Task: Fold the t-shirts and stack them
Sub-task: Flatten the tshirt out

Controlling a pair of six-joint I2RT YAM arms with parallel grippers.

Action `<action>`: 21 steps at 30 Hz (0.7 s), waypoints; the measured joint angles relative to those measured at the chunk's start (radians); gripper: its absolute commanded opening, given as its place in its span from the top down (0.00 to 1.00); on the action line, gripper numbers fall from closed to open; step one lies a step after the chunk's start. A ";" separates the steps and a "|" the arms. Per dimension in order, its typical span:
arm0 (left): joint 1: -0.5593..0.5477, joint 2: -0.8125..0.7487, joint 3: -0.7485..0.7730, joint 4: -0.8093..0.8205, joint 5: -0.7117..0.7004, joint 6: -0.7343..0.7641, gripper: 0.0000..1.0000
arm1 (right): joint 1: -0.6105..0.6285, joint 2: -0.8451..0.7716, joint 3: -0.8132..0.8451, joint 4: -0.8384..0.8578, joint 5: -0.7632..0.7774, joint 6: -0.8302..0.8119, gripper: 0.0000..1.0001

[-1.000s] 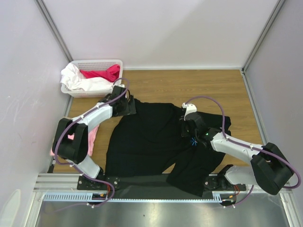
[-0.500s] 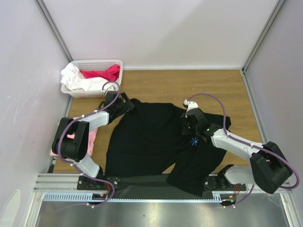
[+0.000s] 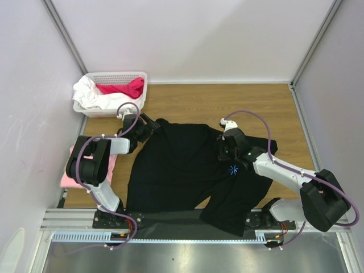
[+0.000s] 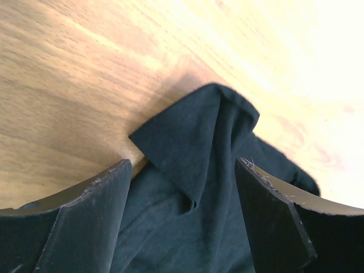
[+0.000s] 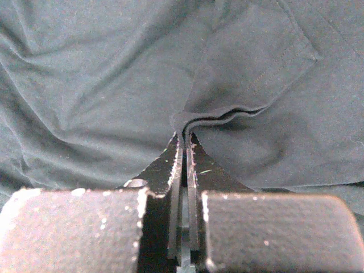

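The black t-shirt [image 3: 182, 168] lies spread on the wooden table, its pale-blue starburst mark [image 3: 233, 169] facing up. My left gripper [image 3: 149, 127] is open at the shirt's far left corner. In the left wrist view that folded black corner [image 4: 196, 142] lies between the spread fingers [image 4: 85, 216] of the left gripper [image 4: 183, 166], and they do not pinch it. My right gripper [image 3: 225, 149] is shut on a raised fold near the chest mark. The right wrist view shows the right gripper [image 5: 185, 141] pinching the black t-shirt [image 5: 102, 96]. The pink t-shirt [image 3: 68, 181] lies at the table's left edge, partly under the left arm.
A white basket [image 3: 114, 75] stands at the back left corner, holding white cloth [image 3: 91, 96] and red cloth [image 3: 128, 89]. Bare wooden table [image 3: 227, 105] shows beyond the black shirt. Walls close in on the left, back and right.
The left arm has drawn in and lowered, while its gripper stays at the shirt's far left corner with the jaws a little narrower. The right gripper has barely shifted and keeps its fold.
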 measured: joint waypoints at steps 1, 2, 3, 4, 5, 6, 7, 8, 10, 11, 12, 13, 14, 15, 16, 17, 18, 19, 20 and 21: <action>0.006 0.005 -0.005 0.021 0.005 -0.013 0.21 | 0.000 0.001 0.002 -0.002 -0.002 0.000 1.00; 0.010 0.010 -0.008 0.038 0.005 -0.021 0.21 | 0.000 0.001 0.004 -0.008 -0.002 0.000 1.00; 0.013 0.014 -0.010 0.050 0.006 -0.031 0.21 | 0.000 0.001 0.006 -0.011 -0.002 -0.001 1.00; 0.014 0.019 -0.013 0.066 0.006 -0.038 0.22 | 0.000 0.001 0.009 -0.016 -0.002 0.000 1.00; 0.016 0.021 -0.019 0.083 0.006 -0.048 0.22 | 0.000 0.002 0.013 -0.022 -0.002 -0.001 1.00; 0.016 0.023 -0.027 0.100 0.005 -0.060 0.23 | 0.000 0.002 0.015 -0.026 -0.002 -0.001 1.00; 0.017 0.024 -0.039 0.124 0.005 -0.071 0.23 | 0.000 0.002 0.016 -0.027 -0.002 -0.001 1.00; 0.017 0.027 -0.051 0.147 0.004 -0.084 0.24 | 0.000 0.003 0.018 -0.031 -0.002 -0.001 1.00; 0.019 0.033 -0.067 0.187 0.004 -0.105 0.25 | 0.000 0.011 0.021 -0.034 -0.002 -0.001 1.00; 0.019 0.038 -0.071 0.202 0.004 -0.116 0.25 | 0.000 0.016 0.023 -0.039 -0.002 -0.001 1.00; 0.020 0.044 -0.072 0.215 0.005 -0.123 0.25 | 0.000 0.019 0.024 -0.044 -0.002 -0.001 1.00; 0.020 0.051 -0.074 0.234 0.004 -0.135 0.25 | 0.000 0.022 0.026 -0.048 -0.002 -0.001 1.00; 0.020 0.058 -0.076 0.250 0.004 -0.146 0.24 | 0.000 0.023 0.026 -0.050 -0.002 -0.001 1.00; 0.020 0.063 -0.079 0.262 0.004 -0.156 0.24 | 0.000 0.023 0.027 -0.053 -0.002 -0.001 1.00; 0.020 0.067 -0.082 0.276 0.003 -0.170 0.24 | 0.000 0.023 0.029 -0.058 -0.002 -0.001 1.00; 0.020 0.071 -0.087 0.292 0.004 -0.182 0.24 | 0.000 0.023 0.032 -0.061 -0.001 -0.002 1.00; 0.020 0.076 -0.091 0.308 0.004 -0.196 0.25 | 0.000 0.023 0.036 -0.066 -0.001 -0.002 1.00; 0.020 0.081 -0.095 0.323 0.004 -0.208 0.26 | 0.000 0.023 0.041 -0.070 -0.001 -0.003 1.00; 0.020 0.086 -0.097 0.335 0.004 -0.218 0.26 | 0.000 0.024 0.045 -0.074 0.000 -0.004 1.00; 0.020 0.093 -0.097 0.344 0.004 -0.226 0.28 | 0.000 0.024 0.048 -0.075 0.000 -0.005 1.00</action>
